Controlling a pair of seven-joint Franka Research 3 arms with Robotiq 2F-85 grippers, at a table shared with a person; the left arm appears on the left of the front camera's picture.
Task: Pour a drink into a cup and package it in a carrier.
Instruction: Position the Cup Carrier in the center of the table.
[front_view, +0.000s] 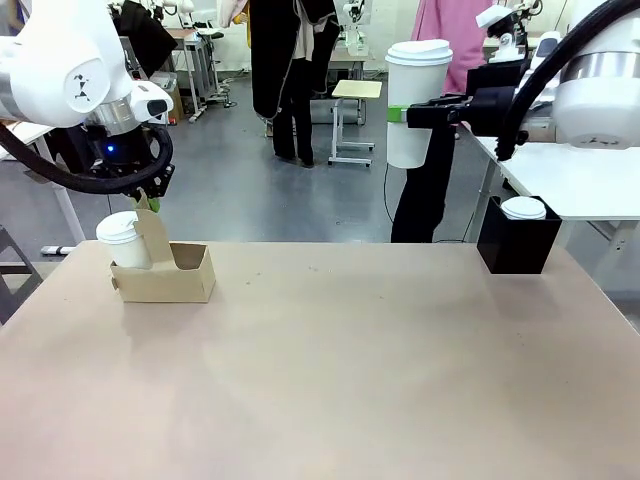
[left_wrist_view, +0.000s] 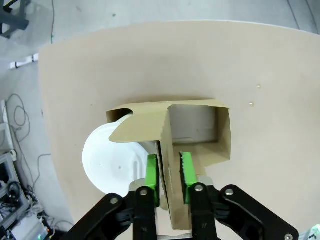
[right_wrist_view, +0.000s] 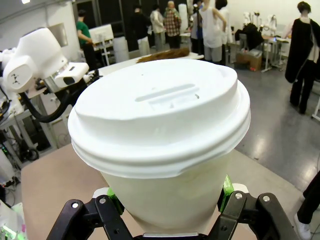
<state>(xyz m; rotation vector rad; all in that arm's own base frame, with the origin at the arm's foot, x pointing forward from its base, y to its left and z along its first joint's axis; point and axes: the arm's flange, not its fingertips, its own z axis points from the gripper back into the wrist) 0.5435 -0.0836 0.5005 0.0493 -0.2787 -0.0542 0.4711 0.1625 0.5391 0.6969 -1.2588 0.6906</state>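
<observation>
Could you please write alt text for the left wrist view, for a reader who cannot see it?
The left gripper straddles the upright handle panel of a brown cardboard carrier, a green pad on each side. A lidded white cup fills one slot; the other is empty.

Nothing legible appears anywhere: no word, label, brand, number or sign can be read. The nearest thing to a sign is a small dark emblem on the rounded white joint cover of the left robot arm, which also shows in the right wrist view. In both it is too small to make out. The white plastic lid on the tall white paper cup has raised moulding around its drinking slot, but the shapes form no letters that can be told.
</observation>
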